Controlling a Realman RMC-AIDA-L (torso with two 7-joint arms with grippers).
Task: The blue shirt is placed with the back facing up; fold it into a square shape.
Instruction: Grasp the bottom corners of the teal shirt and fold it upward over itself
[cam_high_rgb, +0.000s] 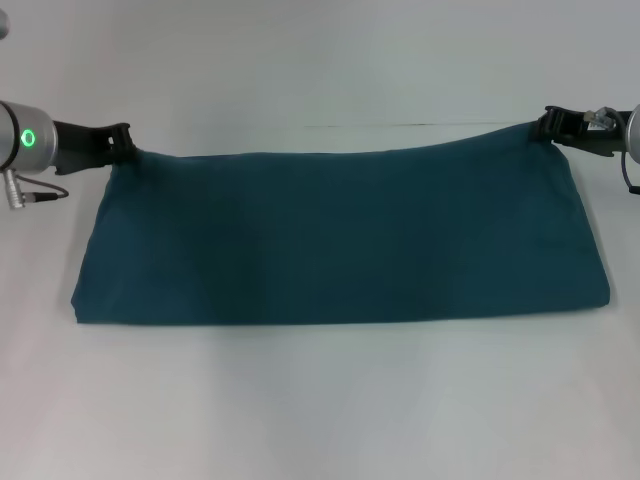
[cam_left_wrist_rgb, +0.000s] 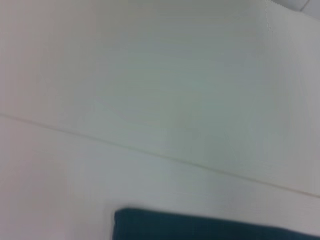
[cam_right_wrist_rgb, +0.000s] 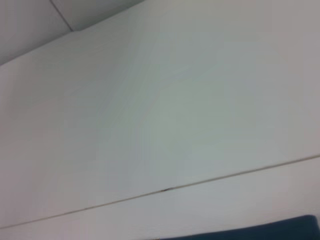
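The blue shirt (cam_high_rgb: 340, 240) lies on the white table as a wide, plain teal band, its near edge a straight fold. Its far edge is stretched between the two far corners. My left gripper (cam_high_rgb: 126, 144) is shut on the far left corner and my right gripper (cam_high_rgb: 546, 125) is shut on the far right corner, both low over the table. A dark strip of the shirt (cam_left_wrist_rgb: 210, 228) shows in the left wrist view, and a sliver of the shirt (cam_right_wrist_rgb: 285, 228) shows in the right wrist view. Neither wrist view shows its own fingers.
The white table (cam_high_rgb: 320, 410) stretches all around the shirt, with a thin seam line (cam_high_rgb: 400, 125) running across its far side. A grey cable plug (cam_high_rgb: 20, 190) hangs from my left wrist beside the shirt's left end.
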